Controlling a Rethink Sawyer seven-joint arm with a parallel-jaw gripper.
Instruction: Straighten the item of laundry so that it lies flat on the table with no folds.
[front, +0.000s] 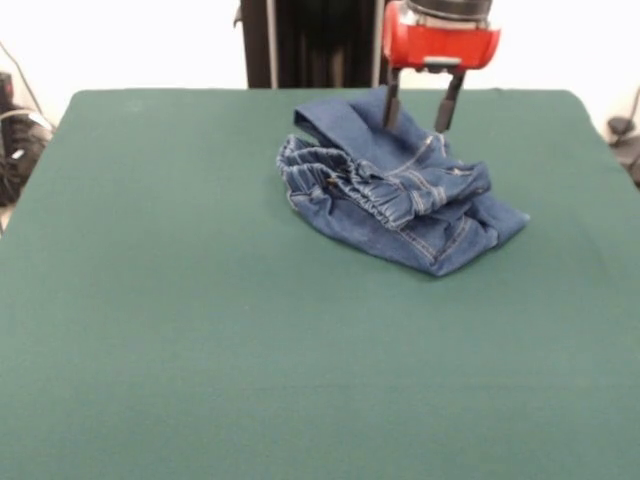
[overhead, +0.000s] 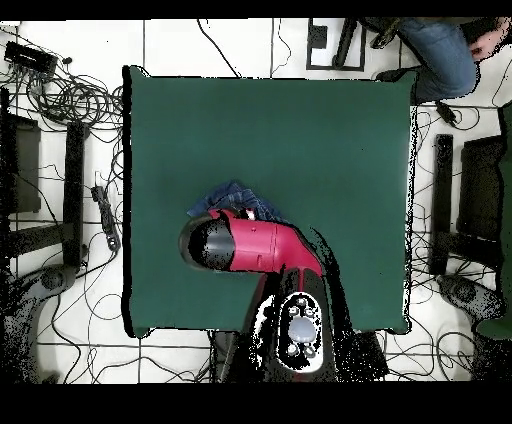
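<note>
Jeans (front: 395, 190) lying bunched and folded toward the green counter's (front: 200, 330) far edge.
Tool (front: 419, 112) over them, fingers spread, gripping nothing; wide bare felt lying in front.

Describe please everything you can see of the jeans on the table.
The jeans are small, of dark blue denim with light stitching and a gathered elastic waistband facing the front camera. They lie crumpled in a folded heap, not flat, on the green table, toward its far side. The robot's hand is open above the heap's far part; real contact of the fingertips with the cloth cannot be told. From overhead, the arm hides most of them.
</note>
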